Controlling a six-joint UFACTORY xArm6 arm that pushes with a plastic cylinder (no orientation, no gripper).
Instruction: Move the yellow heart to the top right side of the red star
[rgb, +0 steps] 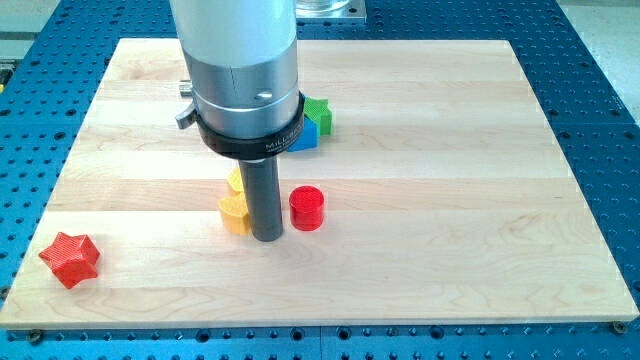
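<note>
The red star (69, 259) lies near the board's bottom left corner. My tip (267, 238) stands near the middle of the board, touching or almost touching a yellow block (234, 214) on its left. A second yellow piece (236, 180) shows just above it, half hidden by the rod. I cannot tell which of the two is the heart. A red cylinder (307, 208) stands just right of the tip.
A blue block (304, 134) and a green block (318, 110) sit together toward the view's top, partly hidden behind the arm's grey body (245, 80). The wooden board (450, 200) lies on a blue perforated table.
</note>
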